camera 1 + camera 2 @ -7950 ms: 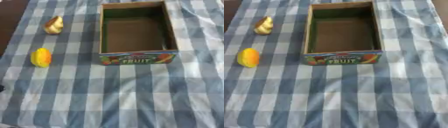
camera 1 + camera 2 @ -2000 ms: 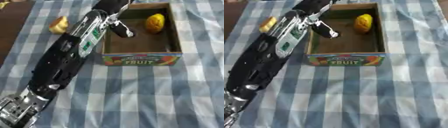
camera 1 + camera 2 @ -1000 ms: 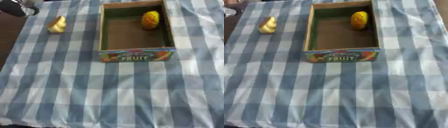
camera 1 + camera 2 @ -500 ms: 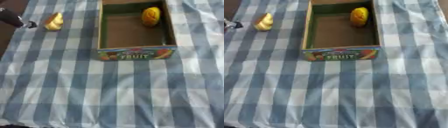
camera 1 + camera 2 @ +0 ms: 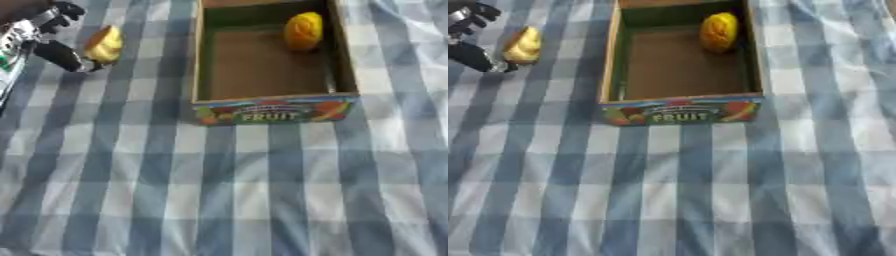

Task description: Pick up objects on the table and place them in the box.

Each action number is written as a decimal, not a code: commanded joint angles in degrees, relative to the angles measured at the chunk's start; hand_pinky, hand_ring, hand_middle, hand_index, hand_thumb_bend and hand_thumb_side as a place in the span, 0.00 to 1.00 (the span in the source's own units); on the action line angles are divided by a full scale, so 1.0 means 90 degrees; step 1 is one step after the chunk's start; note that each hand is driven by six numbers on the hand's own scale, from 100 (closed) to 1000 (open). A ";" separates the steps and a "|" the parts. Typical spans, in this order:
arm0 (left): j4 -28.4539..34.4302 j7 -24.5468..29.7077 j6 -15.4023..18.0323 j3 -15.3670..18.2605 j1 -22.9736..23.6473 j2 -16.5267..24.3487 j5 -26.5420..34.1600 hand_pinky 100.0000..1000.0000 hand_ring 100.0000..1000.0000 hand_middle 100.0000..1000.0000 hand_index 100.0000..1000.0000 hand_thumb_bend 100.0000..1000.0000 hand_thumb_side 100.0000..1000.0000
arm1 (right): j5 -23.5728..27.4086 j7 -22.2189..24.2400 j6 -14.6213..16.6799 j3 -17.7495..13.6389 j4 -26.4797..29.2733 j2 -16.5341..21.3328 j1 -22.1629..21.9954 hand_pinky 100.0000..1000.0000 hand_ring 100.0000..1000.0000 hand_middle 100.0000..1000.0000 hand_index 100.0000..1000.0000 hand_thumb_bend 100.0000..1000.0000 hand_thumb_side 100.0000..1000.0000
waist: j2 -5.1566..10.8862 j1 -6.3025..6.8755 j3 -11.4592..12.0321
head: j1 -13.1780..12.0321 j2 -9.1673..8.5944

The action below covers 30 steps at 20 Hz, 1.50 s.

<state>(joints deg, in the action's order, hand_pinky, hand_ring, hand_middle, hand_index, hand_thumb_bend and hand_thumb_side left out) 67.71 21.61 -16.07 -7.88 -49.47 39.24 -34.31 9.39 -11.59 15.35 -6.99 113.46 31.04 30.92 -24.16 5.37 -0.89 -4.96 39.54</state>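
A pale yellow pear (image 5: 105, 44) lies on the checked cloth at the upper left. My left hand (image 5: 45, 36) comes in from the left edge right beside it. The hand is open, with the thumb (image 5: 61, 55) reaching under the pear's near side and the fingers (image 5: 66, 10) above its far side, none of them closed round it. The cardboard fruit box (image 5: 276, 111) stands at the top centre. A yellow-orange fruit (image 5: 303, 31) lies in its far right corner. My right hand shows in neither view.
A blue and white checked cloth (image 5: 227, 190) covers the table, with slight wrinkles at the right. The dark table edge shows at the top left corner, behind my left hand.
My left hand has moved from the top left corner down and right, up to the pear. The pear and the box lie as before, and the fruit that lay on the cloth at the left is now inside the box.
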 commanded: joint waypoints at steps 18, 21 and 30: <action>-0.0252 -0.0594 -0.0303 0.0058 -0.0253 0.0002 -0.0297 0.72 0.70 0.66 0.74 0.00 0.00 | 0.0085 0.0079 -0.0073 0.0009 0.0126 0.0090 0.0073 0.76 0.87 0.67 0.73 0.00 0.61 | 0.0101 0.0022 -0.0089 | -0.0166 -0.0094; 0.0392 -0.0549 -0.0235 -0.0046 -0.0277 0.0138 -0.0412 0.70 0.67 0.64 0.72 0.00 0.00 | 0.0068 0.0039 -0.0084 -0.0017 0.0126 0.0111 0.0004 0.76 0.87 0.67 0.73 0.00 0.61 | 0.0179 0.0013 -0.0009 | -0.0080 0.0007; 0.3220 0.0195 0.0150 -0.0513 -0.0363 0.0379 -0.0644 0.72 0.66 0.63 0.71 0.00 0.00 | 0.0061 -0.0008 -0.0081 -0.0014 0.0126 0.0131 -0.0091 0.77 0.87 0.67 0.73 0.00 0.61 | 0.0432 -0.0055 0.0167 | 0.0122 0.0169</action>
<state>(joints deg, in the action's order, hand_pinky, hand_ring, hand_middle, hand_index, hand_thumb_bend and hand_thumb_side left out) 92.61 22.37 -15.25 -12.34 -51.49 40.41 -39.51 9.91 -11.42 14.59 -6.66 113.46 30.91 29.67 -21.70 5.13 0.51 -4.01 40.81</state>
